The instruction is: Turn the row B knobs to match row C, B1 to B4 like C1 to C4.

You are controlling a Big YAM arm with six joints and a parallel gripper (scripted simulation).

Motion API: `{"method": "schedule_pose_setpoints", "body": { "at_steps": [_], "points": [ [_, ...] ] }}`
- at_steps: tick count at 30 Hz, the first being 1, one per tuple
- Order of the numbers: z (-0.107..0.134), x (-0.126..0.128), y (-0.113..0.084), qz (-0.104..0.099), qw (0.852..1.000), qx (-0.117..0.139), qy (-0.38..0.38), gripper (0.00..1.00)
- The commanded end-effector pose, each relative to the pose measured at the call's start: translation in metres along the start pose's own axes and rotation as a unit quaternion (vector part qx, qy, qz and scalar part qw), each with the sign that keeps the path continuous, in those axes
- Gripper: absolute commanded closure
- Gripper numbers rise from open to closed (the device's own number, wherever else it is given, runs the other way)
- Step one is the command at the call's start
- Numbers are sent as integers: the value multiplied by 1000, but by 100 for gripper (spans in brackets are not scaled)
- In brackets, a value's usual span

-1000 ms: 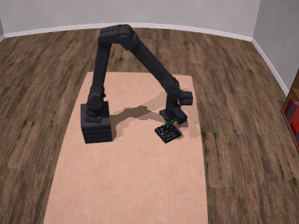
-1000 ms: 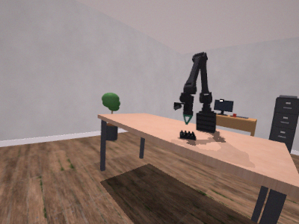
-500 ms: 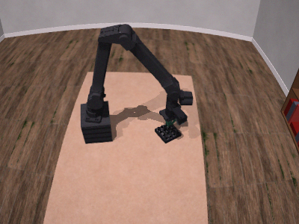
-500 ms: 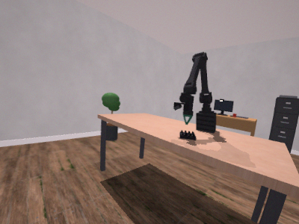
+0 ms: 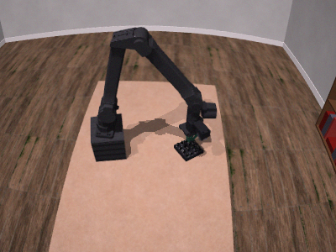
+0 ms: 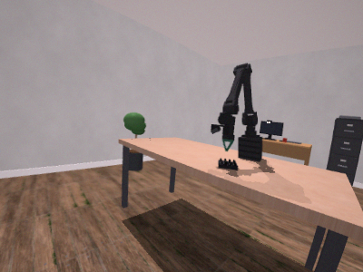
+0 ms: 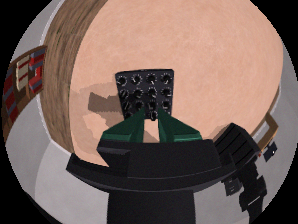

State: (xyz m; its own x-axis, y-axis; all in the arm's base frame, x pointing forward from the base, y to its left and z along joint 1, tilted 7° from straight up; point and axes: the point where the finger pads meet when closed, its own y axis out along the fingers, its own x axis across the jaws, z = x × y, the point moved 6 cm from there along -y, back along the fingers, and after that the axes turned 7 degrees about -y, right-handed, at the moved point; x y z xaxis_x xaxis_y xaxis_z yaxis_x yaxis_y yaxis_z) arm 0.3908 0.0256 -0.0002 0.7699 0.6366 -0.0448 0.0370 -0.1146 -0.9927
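Observation:
The black knob box [image 5: 191, 149] [image 6: 228, 164] [image 7: 147, 90] stands on its feet on the tan table [image 5: 139, 202] [image 6: 290, 181], right of the arm's base. Its knobs are small and dark; I cannot read their white lines or the printed names in any view. My gripper [image 5: 191, 138] [image 6: 226, 145] [image 7: 153, 116] has green fingers. It hangs clearly above the box, over the edge nearest the arm. The fingers stand close together with nothing between them and do not touch any knob.
The arm's black base block [image 5: 108, 139] [image 6: 250, 149] stands on the table left of the box. The table's right edge [image 5: 224, 160] runs near the box. A bookshelf [image 5: 329, 126], a plant [image 6: 134, 123] and a filing cabinet [image 6: 345, 150] stand off the table.

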Motion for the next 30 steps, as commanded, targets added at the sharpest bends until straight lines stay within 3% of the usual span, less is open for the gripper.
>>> {"method": "schedule_pose_setpoints", "body": {
  "at_steps": [1, 30],
  "points": [
    [-1, 8, 0, 1, 1000, -2, -1, 82],
    [-4, 1, 30, 0, 1000, -3, 1, 82]
  ]
}}
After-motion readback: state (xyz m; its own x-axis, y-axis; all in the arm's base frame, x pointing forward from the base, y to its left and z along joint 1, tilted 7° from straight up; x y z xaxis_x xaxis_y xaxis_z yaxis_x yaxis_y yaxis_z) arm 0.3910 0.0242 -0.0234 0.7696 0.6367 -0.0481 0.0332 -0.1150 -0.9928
